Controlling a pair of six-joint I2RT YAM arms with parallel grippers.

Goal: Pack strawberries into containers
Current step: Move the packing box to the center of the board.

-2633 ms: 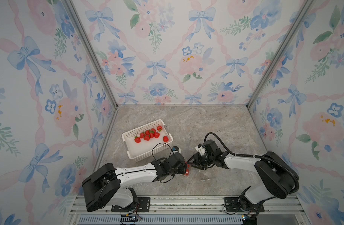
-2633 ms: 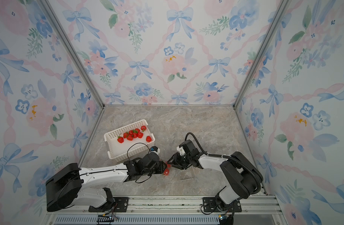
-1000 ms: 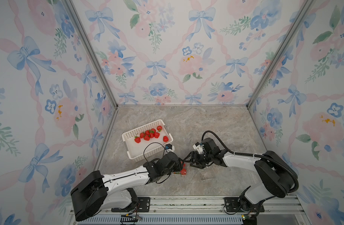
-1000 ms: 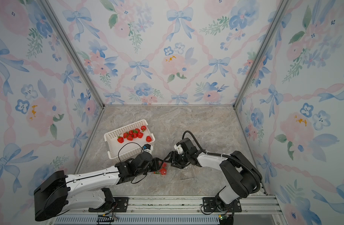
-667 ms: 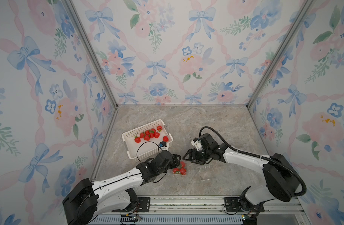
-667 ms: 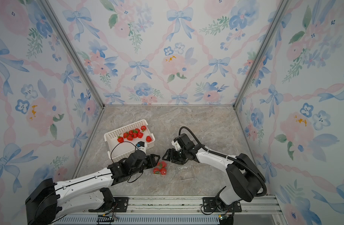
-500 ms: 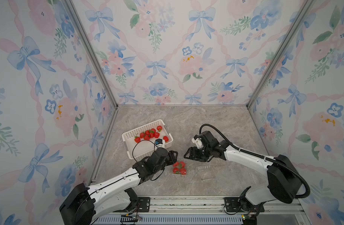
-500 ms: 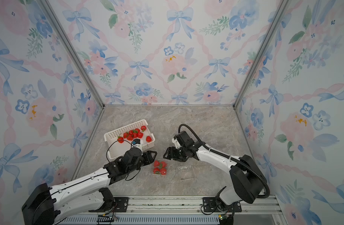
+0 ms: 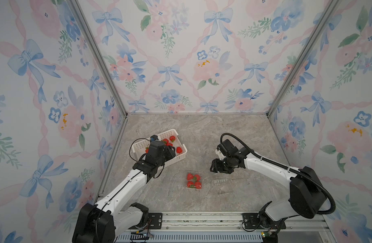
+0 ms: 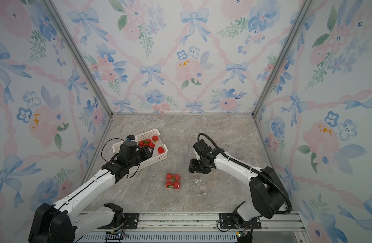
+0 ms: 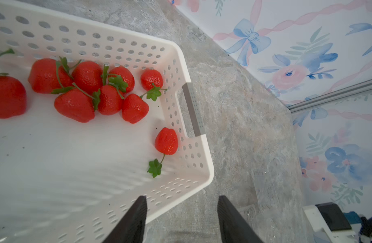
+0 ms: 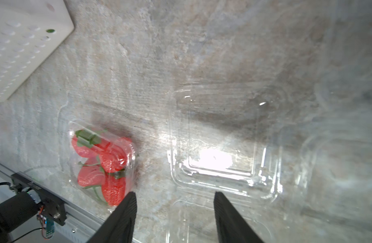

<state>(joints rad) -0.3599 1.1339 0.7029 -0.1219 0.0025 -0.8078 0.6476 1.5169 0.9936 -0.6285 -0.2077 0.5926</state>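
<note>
The left fingers (image 9: 171, 152) hover over the near corner of the white perforated basket (image 9: 179, 156), which sits on the marble tabletop (image 9: 202, 134) towards the left wall. In the left wrist view these fingers (image 11: 132, 221) stand apart with nothing between them, straddling the basket's corner wall. Loose strawberries (image 11: 86, 90) lie inside the basket; most are clustered together and one (image 11: 166, 141) lies alone by the handle cut-out.

The right fingers (image 9: 213, 166) hang above the tabletop, well apart from the basket. They too are spread and empty in the right wrist view (image 12: 122, 218). Below them rests an empty clear container (image 12: 221, 143) with its opening upward. Just beside it stands a filled container (image 12: 101, 162) holding four strawberries. In both top views the filled container (image 10: 173, 181) lies between the two arms, with the empty container (image 10: 198, 182) to its right. A blurred clear shape (image 12: 332, 147) beyond the empty one may be another container, though the glare leaves this unsure.
</note>
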